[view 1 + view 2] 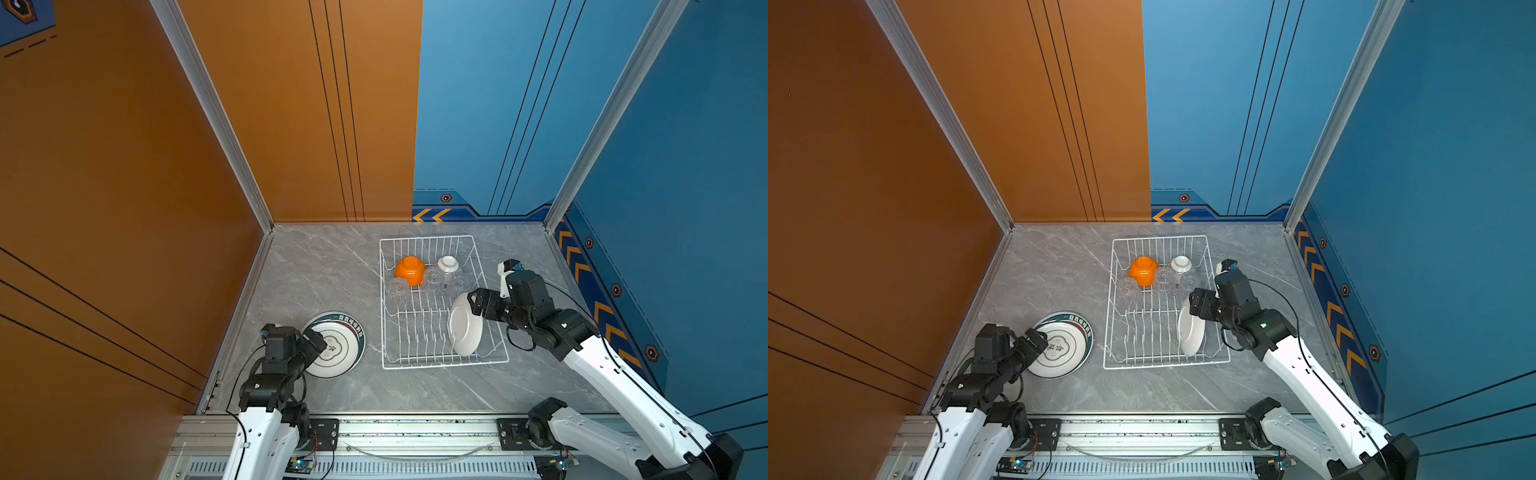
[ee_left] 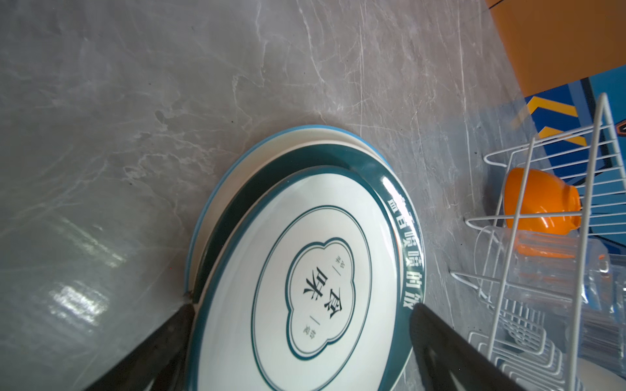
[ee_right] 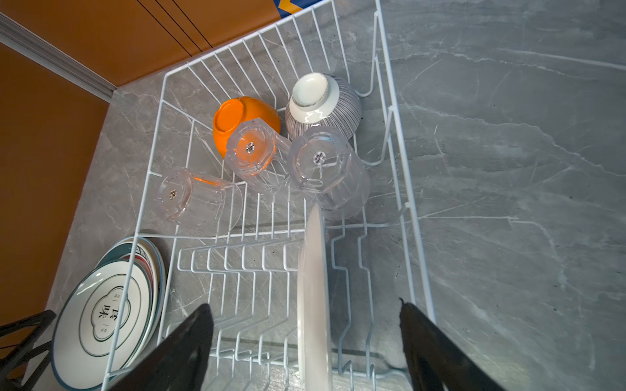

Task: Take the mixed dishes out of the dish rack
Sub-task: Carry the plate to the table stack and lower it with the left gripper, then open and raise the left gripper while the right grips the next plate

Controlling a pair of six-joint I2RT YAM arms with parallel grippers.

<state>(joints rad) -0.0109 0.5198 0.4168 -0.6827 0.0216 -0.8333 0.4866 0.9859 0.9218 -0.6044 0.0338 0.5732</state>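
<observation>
The right fingers (image 3: 183, 345) stand spread wide, gripping nothing, one on each side of the last upright plate (image 3: 313, 287). That plate stands on edge among the prongs at the near right of the dish rack (image 1: 415, 332). In the right wrist view it shows edge-on, its thin rim running straight away down the gap between the fingers, and neither finger touches it. I judge a squeeze across its thickness near the top rim, then a lift along the prongs, to be the coming move; the right arm is far the nearer.

The left fingers (image 2: 447, 352) are released too, splayed either side of the top plate of the stack (image 1: 338, 347) lying flat on the bench (image 1: 324, 266) left of the rack.

At the rack's far end sit the overturned orange bowl (image 1: 410, 270), the ribbed bowl (image 1: 448, 264) and the clear glass cups (image 3: 250, 152), all inverted or tipped.
</observation>
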